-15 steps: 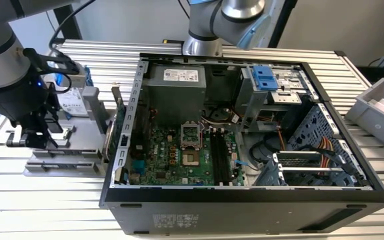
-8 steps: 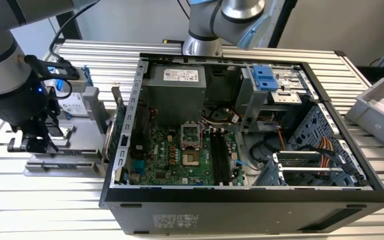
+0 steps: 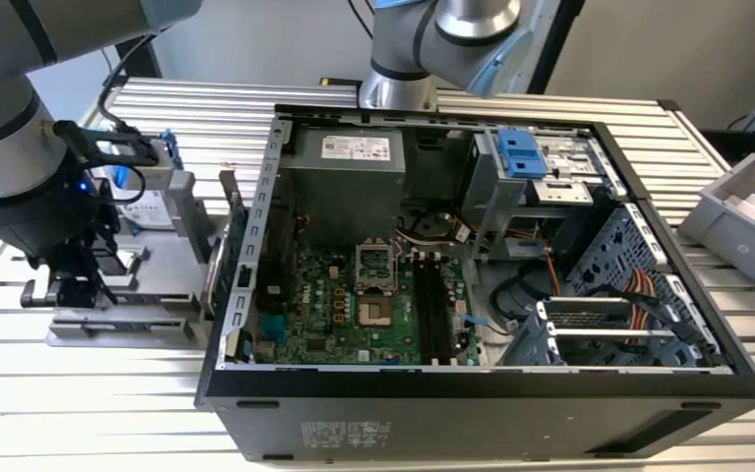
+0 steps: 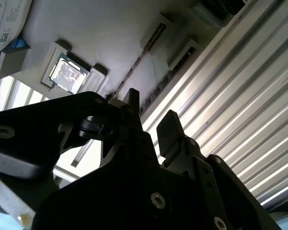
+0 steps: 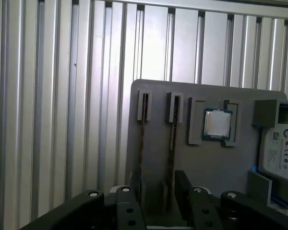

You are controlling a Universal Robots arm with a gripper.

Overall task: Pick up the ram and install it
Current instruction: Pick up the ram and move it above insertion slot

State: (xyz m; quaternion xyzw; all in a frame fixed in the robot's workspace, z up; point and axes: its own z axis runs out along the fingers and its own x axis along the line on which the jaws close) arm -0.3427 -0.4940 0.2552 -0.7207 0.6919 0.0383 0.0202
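Claw [image 5: 156, 191] gapes, seemingly straddling the slotted ram [image 5: 172, 143].

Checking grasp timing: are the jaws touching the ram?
Cannot tell. In the first wrist view the gripper hangs over the ram in its grey holder, but neither contact nor a gap shows plainly.

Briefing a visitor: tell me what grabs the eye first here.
The open computer case with its green motherboard sits in the exterior view's middle. In the first wrist view, the open pincer hovers over a grey holder carrying two ram sticks and a processor chip.
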